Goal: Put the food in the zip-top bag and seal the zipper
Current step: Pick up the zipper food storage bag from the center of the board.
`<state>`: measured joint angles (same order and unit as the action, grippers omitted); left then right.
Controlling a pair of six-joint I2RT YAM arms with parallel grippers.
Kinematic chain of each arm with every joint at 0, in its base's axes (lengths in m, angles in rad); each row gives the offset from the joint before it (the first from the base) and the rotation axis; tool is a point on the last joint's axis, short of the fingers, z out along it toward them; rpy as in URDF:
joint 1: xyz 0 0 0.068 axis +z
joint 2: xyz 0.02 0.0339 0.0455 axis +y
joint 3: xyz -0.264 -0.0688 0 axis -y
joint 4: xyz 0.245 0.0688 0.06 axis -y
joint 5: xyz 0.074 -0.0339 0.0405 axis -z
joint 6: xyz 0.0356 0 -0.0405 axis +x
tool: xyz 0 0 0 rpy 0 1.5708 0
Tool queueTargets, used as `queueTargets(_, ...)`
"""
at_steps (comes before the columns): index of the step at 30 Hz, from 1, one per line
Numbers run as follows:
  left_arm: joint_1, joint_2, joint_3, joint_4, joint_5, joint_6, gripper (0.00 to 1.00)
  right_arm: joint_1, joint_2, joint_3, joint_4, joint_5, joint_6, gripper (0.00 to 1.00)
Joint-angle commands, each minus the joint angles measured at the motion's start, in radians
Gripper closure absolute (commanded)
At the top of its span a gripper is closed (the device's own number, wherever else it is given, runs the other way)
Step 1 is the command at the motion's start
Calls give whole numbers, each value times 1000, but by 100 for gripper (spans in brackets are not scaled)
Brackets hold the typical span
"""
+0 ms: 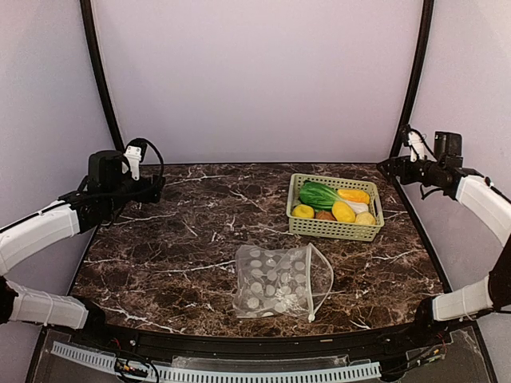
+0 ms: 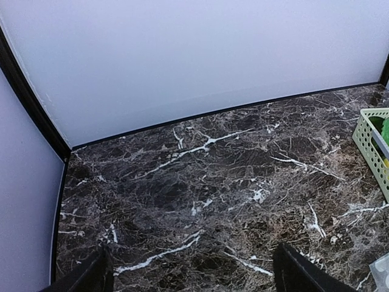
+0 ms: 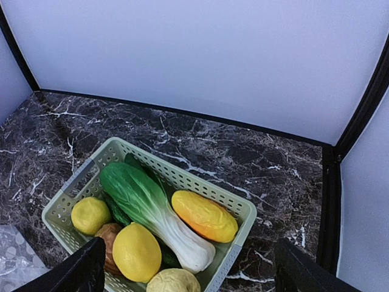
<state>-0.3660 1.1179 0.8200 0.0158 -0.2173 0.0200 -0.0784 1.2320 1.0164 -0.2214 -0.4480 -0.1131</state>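
The food lies in a light green slotted basket [image 1: 332,230] at the back right: a green cabbage with a white stem [image 3: 143,201], an orange-yellow piece [image 3: 205,216], two yellow pieces [image 3: 136,251], a brown piece [image 3: 109,234] and a pale piece [image 3: 173,281]. The clear dotted zip-top bag [image 1: 271,281] lies flat near the front middle of the table. Its whitish zipper [image 1: 310,281] runs along its right edge. My left gripper [image 1: 156,188] is open and empty, high over the far left. My right gripper [image 1: 387,166] is open and empty, high and to the right of the basket.
The dark marble table [image 1: 184,239] is ringed by black frame posts and pale walls. The basket's edge [image 2: 372,143] shows at the right of the left wrist view. A corner of the bag [image 3: 15,258] shows at the lower left of the right wrist view.
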Motion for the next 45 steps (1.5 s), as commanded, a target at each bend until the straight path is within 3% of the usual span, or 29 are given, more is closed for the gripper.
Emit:
queueTargets(1,19,11,-59,103,74,-28,7,-10,-16,-63,63,-8,-1,5)
queueTargets(12,38,125,-49,127,233,-113,1,9,70,-1,-46,-209,-266,7)
queueTargets(16,41,189,-34,74,167,-180,1,50,142,44,-68,-193,-335,9)
queueTargets(19,42,234,14,33,242,-132,1,83,216,95,-76,-149,-335,12)
queueTargets(22,43,230,-31,125,300,-116,1,87,306,186,-117,-79,-279,17)
queueTargets(29,32,232,-6,104,451,-79,20,41,420,242,-147,45,-159,27)
queueTargets(34,11,219,-2,118,536,-87,22,20,451,232,-191,58,-178,32)
queueTargets(38,-22,209,6,101,588,-52,24,24,447,238,-253,1,-275,41)
queueTargets(45,-177,240,58,31,645,-26,30,136,335,159,-326,-190,-408,44)
